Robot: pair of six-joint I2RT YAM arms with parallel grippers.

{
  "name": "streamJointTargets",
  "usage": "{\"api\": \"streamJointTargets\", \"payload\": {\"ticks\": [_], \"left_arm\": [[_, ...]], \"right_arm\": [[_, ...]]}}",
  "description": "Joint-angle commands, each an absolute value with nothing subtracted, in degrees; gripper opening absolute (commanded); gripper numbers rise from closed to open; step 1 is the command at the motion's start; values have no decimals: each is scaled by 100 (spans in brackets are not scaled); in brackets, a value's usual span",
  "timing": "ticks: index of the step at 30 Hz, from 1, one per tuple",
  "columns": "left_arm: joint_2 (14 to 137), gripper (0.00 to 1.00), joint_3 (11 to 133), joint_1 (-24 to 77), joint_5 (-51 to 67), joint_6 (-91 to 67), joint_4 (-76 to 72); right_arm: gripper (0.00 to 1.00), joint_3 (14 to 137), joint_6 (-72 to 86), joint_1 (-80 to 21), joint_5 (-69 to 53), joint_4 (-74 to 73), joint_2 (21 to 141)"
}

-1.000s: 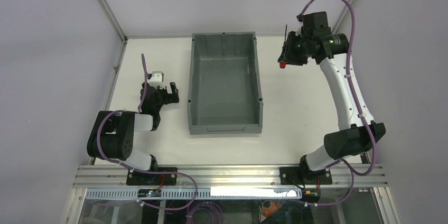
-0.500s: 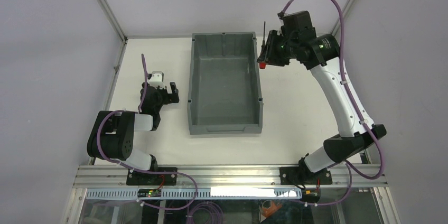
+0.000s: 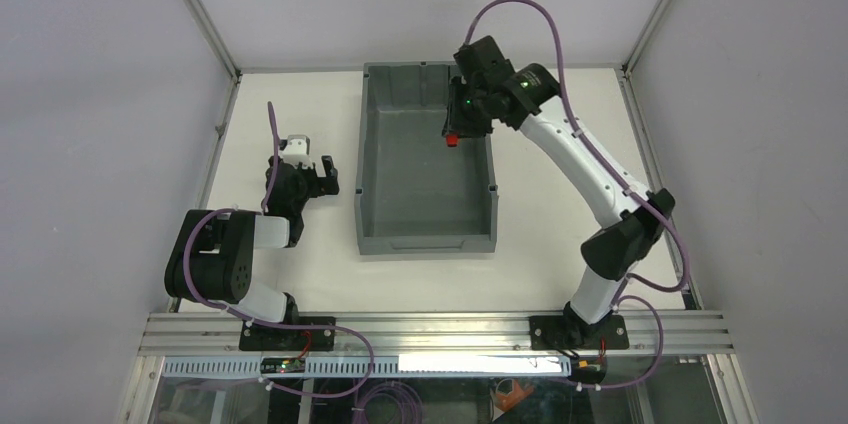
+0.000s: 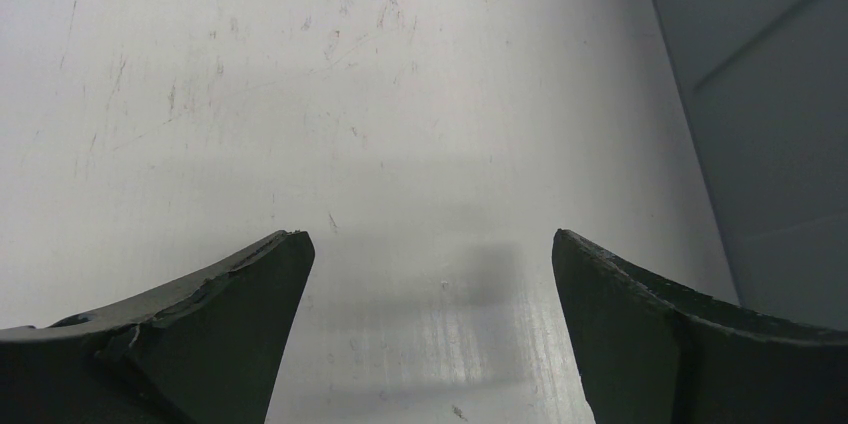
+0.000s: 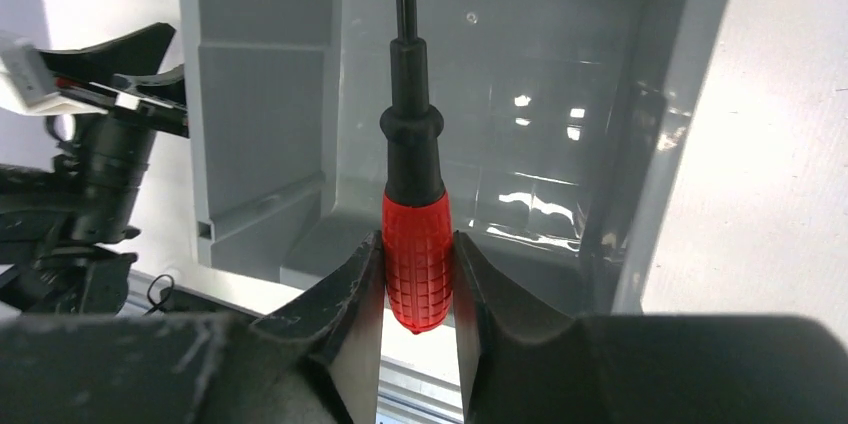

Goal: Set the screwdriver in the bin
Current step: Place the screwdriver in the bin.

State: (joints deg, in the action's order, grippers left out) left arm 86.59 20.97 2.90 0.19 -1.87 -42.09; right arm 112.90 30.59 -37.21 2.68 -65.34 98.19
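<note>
The grey bin (image 3: pixel 372 159) stands in the middle of the table. My right gripper (image 3: pixel 454 127) is shut on the screwdriver (image 3: pixel 451 141) and holds it in the air over the bin's far right part. In the right wrist view both fingers clamp the red handle (image 5: pixel 416 262), and the black shaft points away over the bin's floor (image 5: pixel 520 94). My left gripper (image 3: pixel 318 174) is open and empty, low over the white table just left of the bin; its wrist view shows bare table between the fingers (image 4: pixel 250 274).
The bin's outer wall (image 4: pixel 770 144) shows at the right of the left wrist view. The left arm (image 5: pixel 100 174) shows beyond the bin in the right wrist view. White table lies on both sides of the bin, with enclosure walls around it.
My right arm has swung left with the screwdriver, from over the table right of the bin to over the bin's far part. The left arm has not moved.
</note>
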Motion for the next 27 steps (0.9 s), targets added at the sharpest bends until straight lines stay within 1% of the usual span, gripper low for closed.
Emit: {"api": "streamJointTargets", "payload": {"ticks": [1,8,27], "left_arm": [[8631,99,2197,259,117,-53,-4588],[8629,99,2197,258,111,-53,-4588],[8626,99,2197,258,118,-53,-4588]], "right_arm": [[12,11570,3305,-3973,769,-6197,10148],[12,11707,3433,-4233,1195,-6199,10931],[12,12086,3639,-4348,1368,-6070,12725]]}}
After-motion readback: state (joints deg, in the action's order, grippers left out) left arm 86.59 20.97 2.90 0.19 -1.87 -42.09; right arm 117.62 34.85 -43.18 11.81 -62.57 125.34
